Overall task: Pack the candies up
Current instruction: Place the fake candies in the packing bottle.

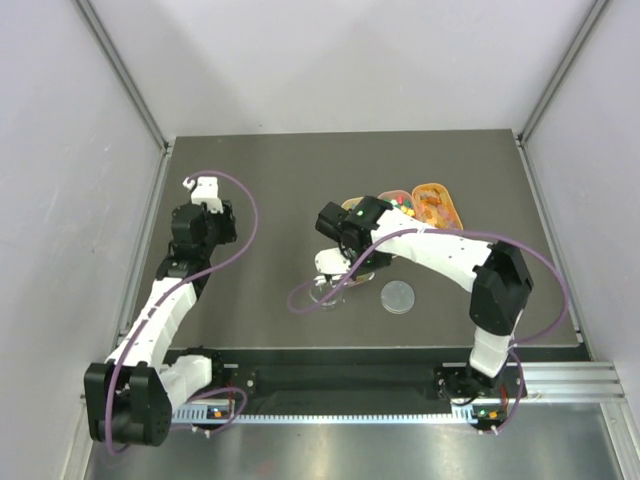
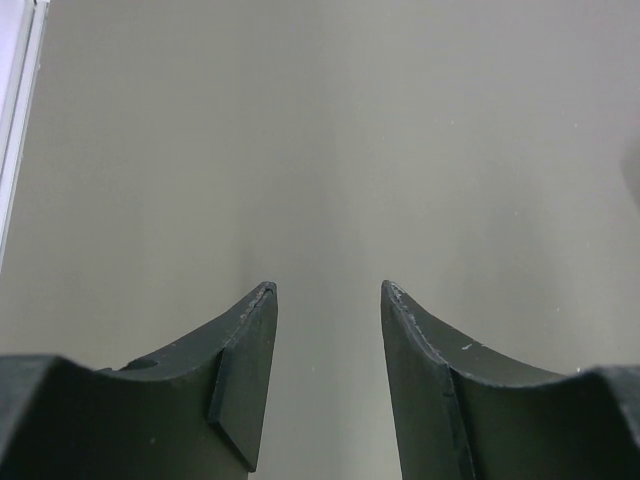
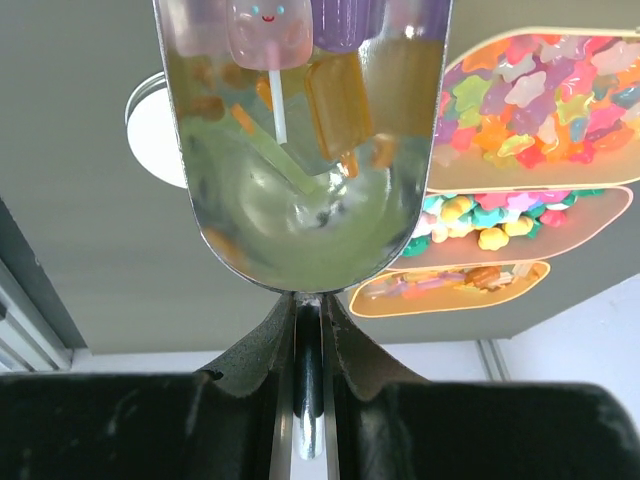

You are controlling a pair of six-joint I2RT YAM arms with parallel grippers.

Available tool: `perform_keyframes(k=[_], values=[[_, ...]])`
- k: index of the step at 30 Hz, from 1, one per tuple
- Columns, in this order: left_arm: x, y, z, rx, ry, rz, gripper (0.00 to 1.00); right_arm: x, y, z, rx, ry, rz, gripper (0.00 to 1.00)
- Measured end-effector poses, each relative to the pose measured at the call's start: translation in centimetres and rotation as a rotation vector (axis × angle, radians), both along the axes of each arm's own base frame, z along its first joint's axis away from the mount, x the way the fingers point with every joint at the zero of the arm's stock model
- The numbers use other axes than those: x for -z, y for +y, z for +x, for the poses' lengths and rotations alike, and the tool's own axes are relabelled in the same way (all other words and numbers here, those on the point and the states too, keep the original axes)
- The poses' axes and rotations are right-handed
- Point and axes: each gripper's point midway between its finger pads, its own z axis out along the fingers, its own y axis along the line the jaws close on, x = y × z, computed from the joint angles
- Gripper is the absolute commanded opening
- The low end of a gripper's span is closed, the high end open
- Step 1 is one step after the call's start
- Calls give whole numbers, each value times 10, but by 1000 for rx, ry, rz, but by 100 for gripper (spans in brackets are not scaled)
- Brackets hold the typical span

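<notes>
My right gripper [image 3: 310, 298] is shut on the handle of a metal scoop [image 3: 300, 220]. Several sweets [image 3: 300, 50] lie at the scoop's far end, among them a pink lollipop and an orange piece. Beside the scoop stand oval tan trays: one heaped with star-shaped candies [image 3: 540, 90], one with flower-shaped candies [image 3: 470, 215], one with wrapped sweets [image 3: 470, 280]. In the top view the right gripper [image 1: 340, 235] hangs at the near end of the trays [image 1: 437, 203]. My left gripper [image 1: 205, 184] is open and empty over bare table at the far left [image 2: 328, 290].
A round clear lid [image 1: 398, 297] lies on the table near the front. A small clear container [image 1: 328, 296] stands left of it, under the right arm. A round pale disc [image 3: 150, 130] shows left of the scoop. White walls enclose the table.
</notes>
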Motion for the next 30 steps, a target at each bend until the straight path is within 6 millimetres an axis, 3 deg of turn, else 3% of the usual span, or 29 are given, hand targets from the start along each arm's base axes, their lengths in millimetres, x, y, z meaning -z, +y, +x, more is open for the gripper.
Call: perform_keyframes(k=[10, 16, 30], values=[[5, 0, -8, -1, -24, -5, 52, -7, 22, 19, -33, -100, -52, 0], [12, 0, -11, -4, -17, -12, 52, -12, 27, 17, -77, -144, -85, 0], [11, -4, -11, 10, -30, -35, 54, -13, 14, 20, -127, -191, -188, 0]])
